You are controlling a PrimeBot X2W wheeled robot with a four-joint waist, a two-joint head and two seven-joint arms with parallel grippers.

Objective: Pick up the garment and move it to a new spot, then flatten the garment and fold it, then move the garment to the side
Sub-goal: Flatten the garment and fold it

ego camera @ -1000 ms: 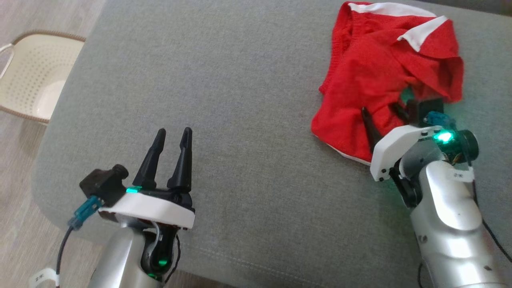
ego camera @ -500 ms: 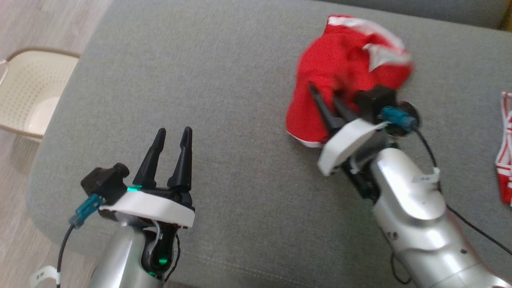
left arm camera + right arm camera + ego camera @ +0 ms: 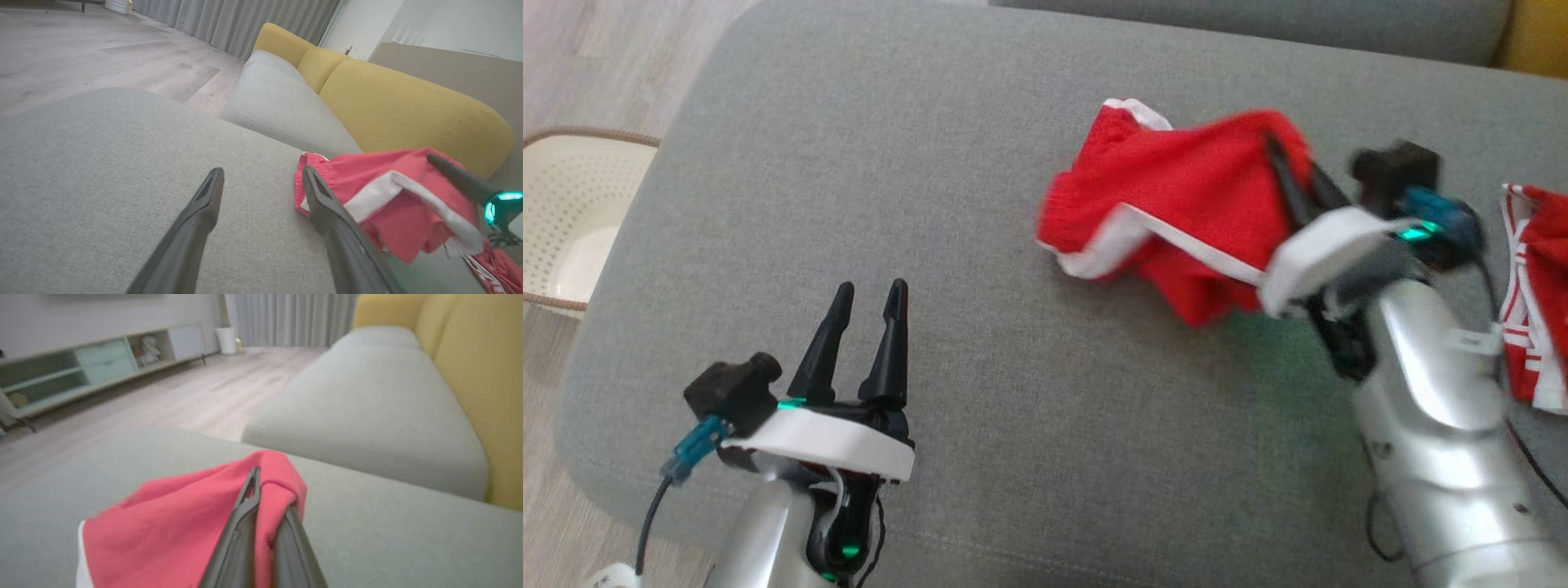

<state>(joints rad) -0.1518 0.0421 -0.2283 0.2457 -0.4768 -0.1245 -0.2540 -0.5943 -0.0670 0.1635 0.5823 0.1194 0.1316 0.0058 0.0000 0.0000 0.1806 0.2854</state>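
My right gripper [image 3: 1286, 163] pinches just one fold of the red shorts [image 3: 1176, 188], which dangle over the sofa cushion [image 3: 931, 163] at upper right, so I reckon a quick swing could shake them loose; my left gripper [image 3: 870, 294] idles spread at lower left.

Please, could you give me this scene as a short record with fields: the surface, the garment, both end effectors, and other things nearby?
Surface: grey sofa cushion
Garment: red garment with white trim, bunched, hanging from the grip
Right arm: right end effector shut on the red garment
Left arm: left end effector open, holding nothing, over the near left part of the cushion
Nearby: red-and-white cloth at the right edge; cream basket on the floor, left
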